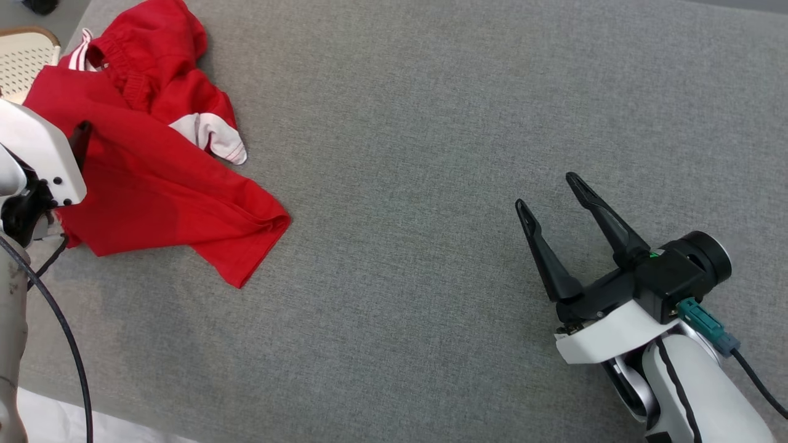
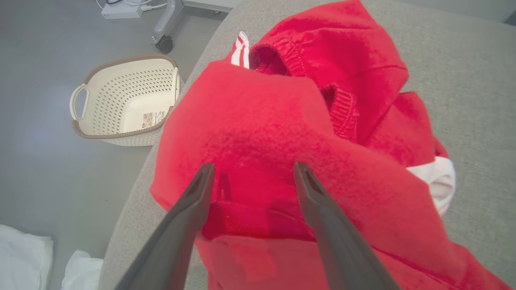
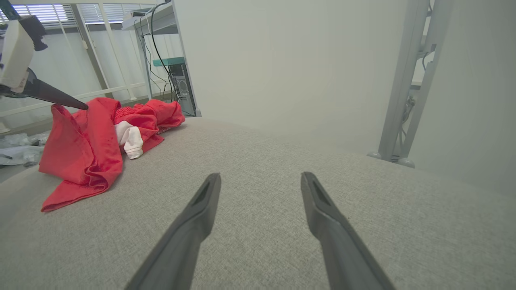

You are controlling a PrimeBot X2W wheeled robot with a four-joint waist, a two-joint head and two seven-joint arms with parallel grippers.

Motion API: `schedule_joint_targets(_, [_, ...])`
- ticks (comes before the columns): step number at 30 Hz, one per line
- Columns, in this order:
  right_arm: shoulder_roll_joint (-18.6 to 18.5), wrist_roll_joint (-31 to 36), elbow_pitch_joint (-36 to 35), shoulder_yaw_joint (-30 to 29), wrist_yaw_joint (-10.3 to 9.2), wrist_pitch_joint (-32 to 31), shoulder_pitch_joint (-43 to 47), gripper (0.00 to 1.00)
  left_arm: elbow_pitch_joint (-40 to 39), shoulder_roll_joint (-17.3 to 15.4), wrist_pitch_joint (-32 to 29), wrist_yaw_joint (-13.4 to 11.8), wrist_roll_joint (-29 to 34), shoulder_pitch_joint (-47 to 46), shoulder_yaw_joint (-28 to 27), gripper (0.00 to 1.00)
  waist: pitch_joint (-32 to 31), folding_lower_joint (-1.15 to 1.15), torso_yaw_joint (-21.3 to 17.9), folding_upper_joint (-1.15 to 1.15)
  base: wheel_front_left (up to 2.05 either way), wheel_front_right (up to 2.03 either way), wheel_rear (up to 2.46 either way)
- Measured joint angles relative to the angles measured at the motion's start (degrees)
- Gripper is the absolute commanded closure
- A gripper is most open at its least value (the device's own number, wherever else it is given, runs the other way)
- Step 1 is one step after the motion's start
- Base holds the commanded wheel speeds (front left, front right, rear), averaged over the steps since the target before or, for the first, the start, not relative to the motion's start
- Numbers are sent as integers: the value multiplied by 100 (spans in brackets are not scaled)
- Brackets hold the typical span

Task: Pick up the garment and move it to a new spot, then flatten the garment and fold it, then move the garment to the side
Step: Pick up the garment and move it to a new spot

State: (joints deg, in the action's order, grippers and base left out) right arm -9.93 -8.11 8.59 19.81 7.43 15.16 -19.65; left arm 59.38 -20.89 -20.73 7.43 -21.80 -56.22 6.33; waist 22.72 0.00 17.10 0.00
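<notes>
While the red garment [image 1: 154, 178] lies crumpled upper left on the grey fabric surface [image 1: 431, 154] | cream basket [image 2: 133, 86] on floor [image 2: 48, 181] beyond its edge | left gripper [image 2: 254, 166], right gripper [image 1: 547, 191]: both splayed wide, holding nothing

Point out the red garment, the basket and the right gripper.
red garment [image 1: 154, 184], head view, broad flat panel.
basket [image 2: 121, 92], left wrist view, perforated inner wall.
right gripper [image 1: 545, 189], head view, midway between its fingertips.

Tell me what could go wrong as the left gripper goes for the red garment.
1. The garment lies bunched at the edge of the grey surface; a weak pinch could drag it off toward the basket below.
2. The open left gripper hangs over stacked folds; it may grab several layers, leaving the garment twisted.
</notes>
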Motion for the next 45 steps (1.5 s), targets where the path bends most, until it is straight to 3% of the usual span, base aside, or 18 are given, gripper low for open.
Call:
schedule_joint_targets(9, [-70,-42,-12,93,0,0,-87,0,686,-13,-301,-1,-111,-242,21,0,229,0,-172,0,0,0,0])
schedule_joint_targets(13, [-77,-43,-24,102,0,0,-109,0,913,-13,-288,-112,-104,-314,62,0,313,0,-208,0,0,0,0])
schedule_joint_targets(14, [-77,-43,-23,107,0,0,-116,0,965,-9,-296,-151,-130,-335,48,25,325,0,-211,0,0,0,0])
schedule_joint_targets(15, [-78,-43,-22,107,0,0,-124,0,992,-5,-294,-167,-136,-367,49,97,336,0,-212,0,0,0,0])
schedule_joint_targets(16, [-79,-46,-20,104,0,0,-129,0,1003,-7,-283,-178,-133,-403,67,100,344,0,-211,0,0,0,0])
schedule_joint_targets(28, [-12,-146,159,56,0,0,-191,0,1053,-107,444,-231,25,-437,303,100,14,0,-174,0,0,0,0])
schedule_joint_targets(36, [178,-160,260,-90,0,0,1,0,847,-199,1588,-549,259,-415,476,100,-542,0,-126,0,0,0,0])
schedule_joint_targets(45, [389,-157,336,-245,0,0,254,0,390,-99,2804,-536,327,-636,597,100,-1146,0,-64,0,0,0,0])
